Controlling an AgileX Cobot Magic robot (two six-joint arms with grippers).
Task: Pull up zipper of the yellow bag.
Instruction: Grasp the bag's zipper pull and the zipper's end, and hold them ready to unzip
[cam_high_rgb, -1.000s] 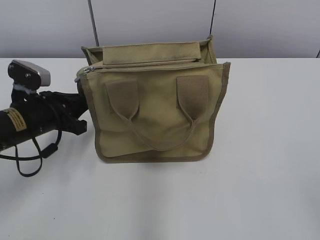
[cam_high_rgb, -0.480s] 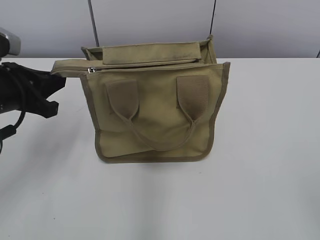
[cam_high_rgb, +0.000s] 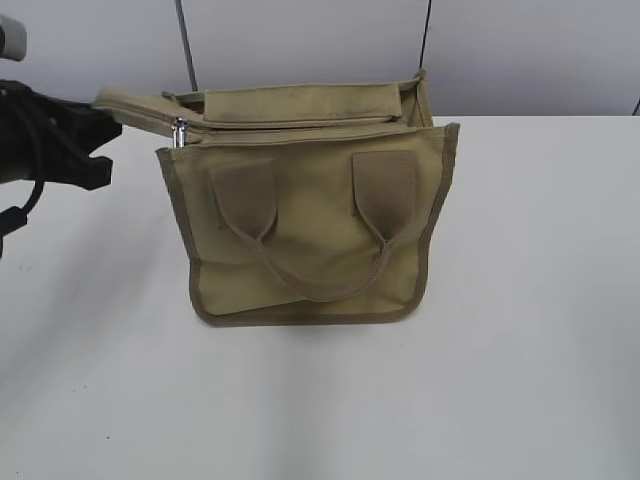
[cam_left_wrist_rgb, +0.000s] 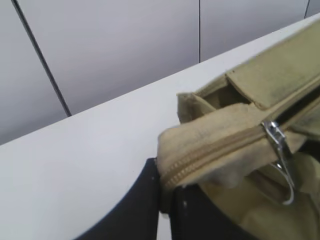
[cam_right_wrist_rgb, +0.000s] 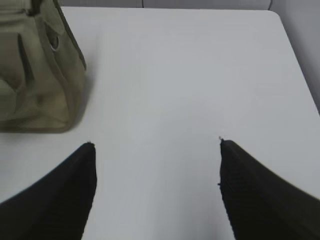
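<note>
The yellow bag (cam_high_rgb: 300, 220) stands upright mid-table, handles facing me. Its zipper (cam_high_rgb: 290, 128) runs along the top edge, and its fabric tail (cam_high_rgb: 130, 108) sticks out to the left and slightly upward. The silver pull tab (cam_high_rgb: 180, 132) hangs at the bag's top left corner. My left gripper (cam_high_rgb: 95, 125) is shut on the end of the zipper tail. The left wrist view shows the jaws (cam_left_wrist_rgb: 167, 187) pinching the tail (cam_left_wrist_rgb: 210, 155), with the pull tab (cam_left_wrist_rgb: 280, 150) further along. My right gripper (cam_right_wrist_rgb: 155, 145) is open and empty over bare table, to the right of the bag (cam_right_wrist_rgb: 35, 75).
The white table (cam_high_rgb: 520, 300) spreads round the bag. A grey panelled wall (cam_high_rgb: 300, 40) stands close behind it. The table's far right corner (cam_right_wrist_rgb: 272, 15) shows in the right wrist view. The right arm is outside the exterior view.
My left gripper has moved left and upward, drawing the zipper tail out from the bag's corner. The pull tab now hangs at that corner. The bag has stayed in place.
</note>
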